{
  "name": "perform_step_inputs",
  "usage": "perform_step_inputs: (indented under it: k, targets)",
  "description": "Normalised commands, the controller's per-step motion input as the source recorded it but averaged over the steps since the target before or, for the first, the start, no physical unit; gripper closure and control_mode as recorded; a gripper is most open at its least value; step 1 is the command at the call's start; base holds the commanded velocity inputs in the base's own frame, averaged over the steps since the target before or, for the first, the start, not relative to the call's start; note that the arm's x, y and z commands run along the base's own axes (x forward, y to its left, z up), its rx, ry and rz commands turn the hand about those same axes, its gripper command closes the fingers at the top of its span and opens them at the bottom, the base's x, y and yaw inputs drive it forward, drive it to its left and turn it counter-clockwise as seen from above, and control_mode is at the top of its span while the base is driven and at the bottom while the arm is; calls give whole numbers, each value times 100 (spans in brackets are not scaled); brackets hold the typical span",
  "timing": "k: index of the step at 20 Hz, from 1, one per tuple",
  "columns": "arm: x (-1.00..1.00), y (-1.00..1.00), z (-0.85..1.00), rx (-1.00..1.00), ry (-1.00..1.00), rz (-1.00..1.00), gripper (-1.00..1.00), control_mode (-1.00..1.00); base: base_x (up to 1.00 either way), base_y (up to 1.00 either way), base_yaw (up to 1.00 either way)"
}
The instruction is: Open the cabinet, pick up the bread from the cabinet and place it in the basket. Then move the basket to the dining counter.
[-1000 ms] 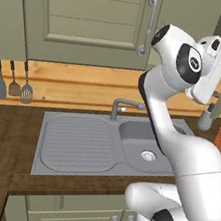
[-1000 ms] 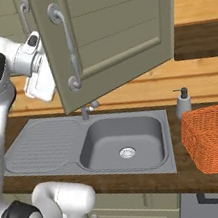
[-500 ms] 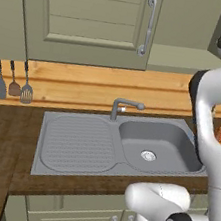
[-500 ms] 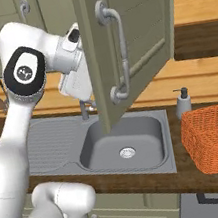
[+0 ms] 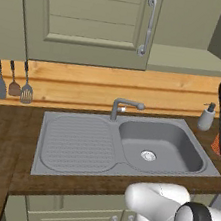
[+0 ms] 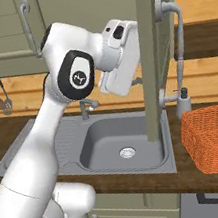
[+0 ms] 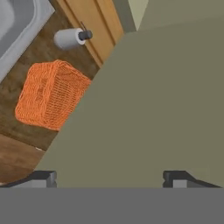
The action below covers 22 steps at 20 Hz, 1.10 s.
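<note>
Cabinet [image 6: 153,47] right door swung out, gripper [image 7: 109,179] open and holding nothing.

Best done by pushing the door further out with the hand kept on its inner face, fingertips [image 7: 41,177] wide apart with the flat green panel close in front of them. Worth watching: door edge hanging over the sink [image 6: 121,139], its bar handle [image 6: 177,53] near the soap bottle [image 6: 182,103] and basket [image 6: 217,135]. Basket at 4 o'clock of the sink on the surface [image 6: 118,180], just beside the bottle, with free room toward 6 o'clock. Left door [image 5: 91,21] shut. Bread hidden; cannot tell its place inside.
</note>
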Motion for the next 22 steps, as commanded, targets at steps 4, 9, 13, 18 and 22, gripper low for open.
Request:
perform_step_inputs:
  k: [4,9,13,18,22]
  targets:
    - [39,-72,-10,0,-2,10,-100,-100,0,0,0]
    - [18,-48,-9,0,0,6,-100,-100,0,0,0]
    - [-4,19,-19,10,6,0,-100,-100,0,0,0]
    - [-22,86,-29,7,1,-1,-100,-100,0,0,0]
    - [-25,100,-31,10,0,0,-100,-100,0,0,0]
